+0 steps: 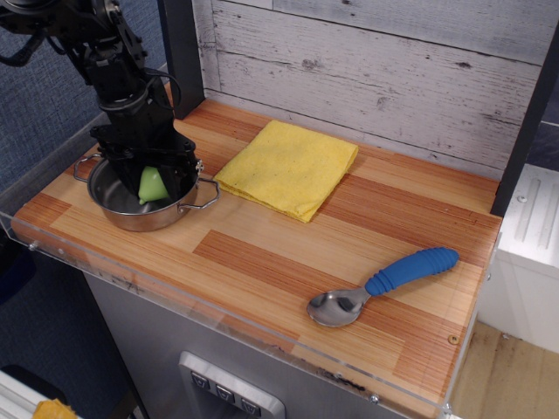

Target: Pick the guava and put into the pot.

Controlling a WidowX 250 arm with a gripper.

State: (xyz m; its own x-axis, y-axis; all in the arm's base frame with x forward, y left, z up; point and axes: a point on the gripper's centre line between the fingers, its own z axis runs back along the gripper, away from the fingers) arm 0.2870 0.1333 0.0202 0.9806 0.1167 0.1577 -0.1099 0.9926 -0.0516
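The light-green guava (pixel 153 184) sits low inside the shiny steel pot (pixel 138 218) at the counter's left end. My black gripper (pixel 154 180) reaches down into the pot from above. Its fingers stand on either side of the guava and seem closed on it. The guava's underside and the pot's floor beneath it are hidden, so I cannot tell whether the fruit rests on the bottom. One wire loop handle (pixel 208 194) points toward the yellow cloth.
A folded yellow cloth (pixel 288 166) lies just right of the pot. A spoon with a blue handle (pixel 384 281) lies at the front right. A dark post (pixel 181 52) stands behind the pot. A clear raised lip (pixel 218 325) runs along the front edge.
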